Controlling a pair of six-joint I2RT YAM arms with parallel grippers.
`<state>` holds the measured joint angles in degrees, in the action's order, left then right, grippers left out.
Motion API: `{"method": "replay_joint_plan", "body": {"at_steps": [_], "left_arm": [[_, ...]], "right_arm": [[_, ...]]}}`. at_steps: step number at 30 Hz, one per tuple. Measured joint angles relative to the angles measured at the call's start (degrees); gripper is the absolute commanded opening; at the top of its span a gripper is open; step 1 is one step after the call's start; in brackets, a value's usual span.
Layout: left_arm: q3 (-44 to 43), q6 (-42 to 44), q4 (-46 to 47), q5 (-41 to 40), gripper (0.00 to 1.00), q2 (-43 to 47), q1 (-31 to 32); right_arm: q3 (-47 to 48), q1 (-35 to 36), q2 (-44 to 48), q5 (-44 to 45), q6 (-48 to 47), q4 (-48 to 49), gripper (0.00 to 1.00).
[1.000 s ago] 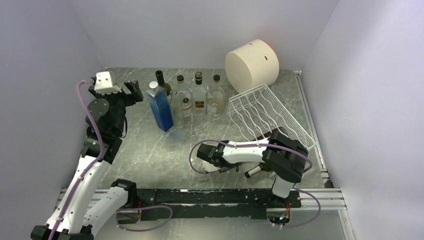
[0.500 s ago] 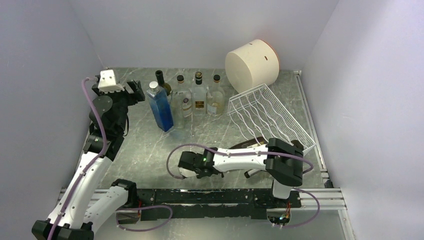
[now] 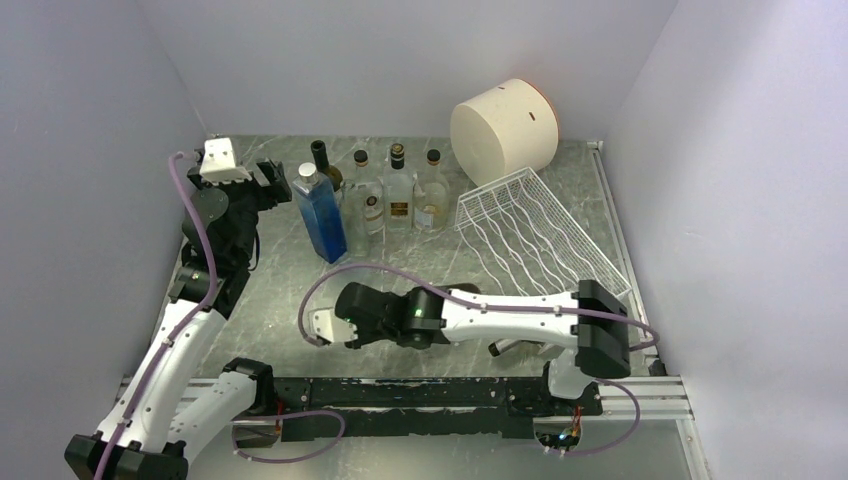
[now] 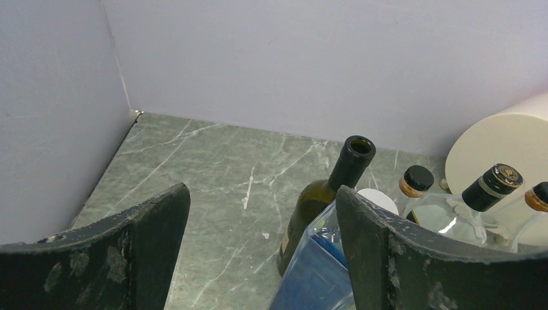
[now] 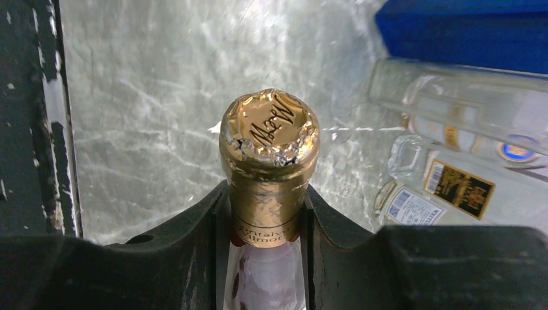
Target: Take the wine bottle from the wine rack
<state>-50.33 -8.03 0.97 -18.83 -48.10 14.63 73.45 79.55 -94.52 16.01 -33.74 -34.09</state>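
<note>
The wine bottle has a gold foil cap. My right gripper is shut on its neck over the lower part of the foil, one finger on each side. In the top view my right gripper reaches left over the front middle of the table. It is well clear of the white wire wine rack, which stands tilted at the back right. The bottle's body is hidden under the arm there. My left gripper hangs open at the back left, beside a blue bottle, holding nothing.
A row of bottles stands at the back: the blue bottle, a dark green one and clear ones. A big cream cylinder lies behind the rack. A dark object lies under the right arm. Walls close three sides.
My right arm has swung left along the front of the table, away from the rack, still shut on the bottle neck. My left arm has shifted only slightly.
</note>
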Motion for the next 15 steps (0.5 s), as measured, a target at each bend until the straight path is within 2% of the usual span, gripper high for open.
{"method": "replay_joint_plan", "body": {"at_steps": [5, 15], "left_arm": [[0.0, 0.0, 0.0, 0.0, 0.87, -0.2, 0.0], [0.0, 0.0, 0.0, 0.0, 0.87, -0.3, 0.0]], "right_arm": [[0.0, -3.3, 6.4, -4.1, 1.6, 4.6, 0.0], [-1.3, -17.2, 12.5, -15.0, 11.6, 18.4, 0.0]]}}
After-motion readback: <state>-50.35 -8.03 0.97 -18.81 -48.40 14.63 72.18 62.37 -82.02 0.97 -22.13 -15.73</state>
